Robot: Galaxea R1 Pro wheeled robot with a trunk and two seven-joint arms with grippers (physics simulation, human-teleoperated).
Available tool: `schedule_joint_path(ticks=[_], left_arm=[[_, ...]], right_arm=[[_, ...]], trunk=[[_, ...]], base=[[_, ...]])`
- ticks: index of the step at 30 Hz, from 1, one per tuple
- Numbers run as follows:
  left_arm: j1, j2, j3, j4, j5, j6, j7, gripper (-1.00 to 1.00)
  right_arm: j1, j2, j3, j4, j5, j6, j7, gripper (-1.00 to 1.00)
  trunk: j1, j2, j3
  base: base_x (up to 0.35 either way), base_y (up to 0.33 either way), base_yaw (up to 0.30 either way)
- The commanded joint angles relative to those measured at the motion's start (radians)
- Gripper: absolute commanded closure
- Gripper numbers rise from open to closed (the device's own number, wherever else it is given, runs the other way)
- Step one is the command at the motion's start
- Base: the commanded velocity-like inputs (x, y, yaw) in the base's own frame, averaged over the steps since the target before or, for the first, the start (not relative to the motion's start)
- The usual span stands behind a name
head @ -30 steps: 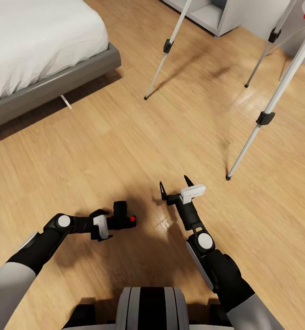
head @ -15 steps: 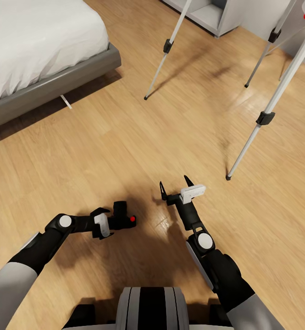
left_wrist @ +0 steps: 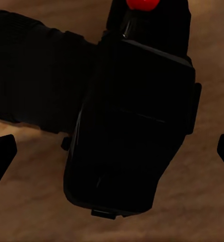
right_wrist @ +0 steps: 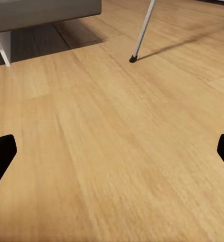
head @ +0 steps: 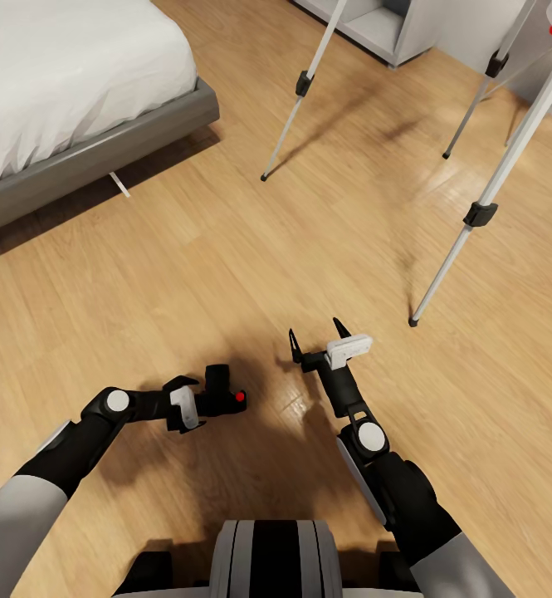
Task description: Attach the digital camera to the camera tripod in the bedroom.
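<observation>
Left gripper [head: 212,401] open at the camera [head: 219,390] on the floor [head: 226,249]; right gripper [head: 317,336] spread, empty. Camera looks rigid, light, breakable; grip its body, not the lens, nearing the tripod [head: 481,213].

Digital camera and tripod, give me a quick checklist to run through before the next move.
1. Digital camera held at the left end effector: not yet, it lies on the floor.
2. Left fingers actually clamped on it: not yet; in the left wrist view the fingertips sit wide of the body.
3. Right end effector open and free: ok.
4. Camera tripod legs standing on the floor: ok.
5. Tripod head in sight for mounting: not ok, cut off above the head view.
6. Bed out of the path: ok.
</observation>
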Motion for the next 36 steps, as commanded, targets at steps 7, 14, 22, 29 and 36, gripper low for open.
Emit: schedule_joint_path(ticks=[7, 14, 22, 29, 36], left_arm=[[0.0, 0.001, -0.002, 0.0, -0.006, -0.003, 0.016, -1.0], [0.0, 0.001, -0.005, 0.0, -0.006, -0.004, 0.037, -1.0], [0.0, 0.005, -0.009, 0.0, -0.007, -0.008, 0.04, -1.0], [0.0, 0.011, -0.01, 0.004, -0.007, -0.013, 0.041, -1.0], [0.0, 0.009, -0.007, 0.081, -0.006, -0.074, 0.043, -1.0]], right_arm=[[-0.001, 0.0, 0.002, 0.0, 0.003, -0.002, -0.008, -1.0], [-0.001, 0.0, 0.002, 0.0, 0.002, -0.002, -0.008, -1.0], [-0.001, 0.0, 0.002, 0.0, 0.002, -0.002, -0.008, -1.0], [-0.001, 0.0, 0.002, 0.0, 0.002, -0.002, -0.008, -1.0], [-0.001, 0.0, 0.002, 0.0, 0.003, -0.002, -0.008, -1.0]], trunk=[[0.0, 0.0, 0.0], [0.0, 0.0, 0.0], [0.0, 0.0, 0.0], [0.0, 0.0, 0.0], [0.0, 0.0, 0.0]], base=[[0.0, 0.0, 0.0], [0.0, 0.0, 0.0], [0.0, 0.0, 0.0], [0.0, 0.0, 0.0], [0.0, 0.0, 0.0]])
